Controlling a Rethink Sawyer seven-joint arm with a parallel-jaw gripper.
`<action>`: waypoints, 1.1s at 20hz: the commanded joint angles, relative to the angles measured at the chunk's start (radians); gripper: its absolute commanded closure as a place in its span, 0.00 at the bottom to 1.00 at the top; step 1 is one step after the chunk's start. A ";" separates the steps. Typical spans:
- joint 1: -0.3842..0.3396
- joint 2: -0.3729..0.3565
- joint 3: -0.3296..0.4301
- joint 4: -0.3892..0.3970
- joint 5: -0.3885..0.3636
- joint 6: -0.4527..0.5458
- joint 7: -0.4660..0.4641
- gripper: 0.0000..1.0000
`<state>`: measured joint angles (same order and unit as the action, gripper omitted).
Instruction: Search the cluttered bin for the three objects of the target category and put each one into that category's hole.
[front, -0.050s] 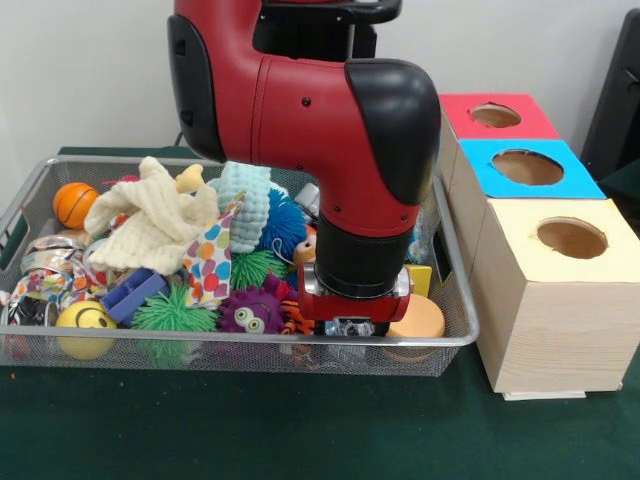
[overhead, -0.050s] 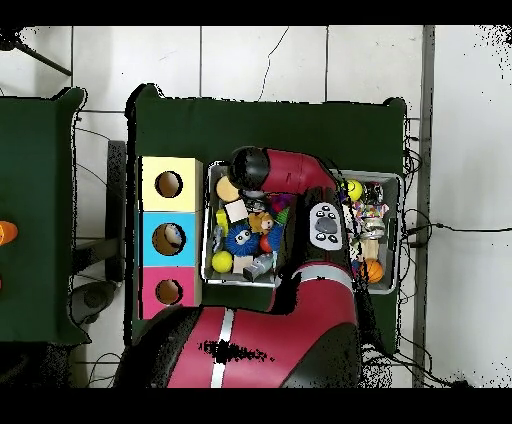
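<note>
The table (front, -0.050s: 120, 430), covered in dark green cloth, carries all items. The landmark is the wire mesh bin (front, -0.050s: 455, 290).

The red and black arm (front, -0.050s: 320, 130) descends into the bin at its end nearest the boxes. The wrist sits low among the contents. The tool (front, -0.050s: 350, 327) is at the wrist's lower end, level with the bin's front rim. Its fingers are hidden behind the rim and clutter, so whether it is open or closed, or holds anything, cannot be told.

Three wooden boxes stand in a row just beside the bin, each with a round hole in its top: the yellow-topped box (front, -0.050s: 545, 300) at the front, the blue-topped box (front, -0.050s: 525, 168) behind it, and the red-topped box (front, -0.050s: 497, 116) farthest back.

Contents of the bin, none yet at a hole:
- A cream knitted cloth (front, -0.050s: 150, 225) lies on top of the pile in the half of the bin away from the boxes.
- A pale teal ribbed toy (front, -0.050s: 250, 205) rests near the bin's middle, against the arm.
- A green spiky ball (front, -0.050s: 172, 312) lies at the bin's front wall.
- A purple spiky ball with eyes (front, -0.050s: 255, 310) lies beside the green one, toward the tool.
- An orange round disc (front, -0.050s: 420, 318) sits in the front corner nearest the boxes, just beside the tool.
- A yellow smiley ball (front, -0.050s: 85, 328) sits in the opposite front corner.
- An orange ball (front, -0.050s: 75, 203) sits in the back corner farthest from the boxes.
</note>
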<state>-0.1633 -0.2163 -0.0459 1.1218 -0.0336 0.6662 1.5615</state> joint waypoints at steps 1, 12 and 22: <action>-0.026 0.069 0.092 0.093 -0.007 -0.082 0.104 0.00; -0.018 0.055 0.082 0.089 -0.014 -0.064 0.098 0.00; -0.022 0.059 0.089 0.086 -0.022 -0.066 0.077 1.00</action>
<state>-0.1663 -0.2114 -0.0459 1.1237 -0.0351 0.6572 1.5615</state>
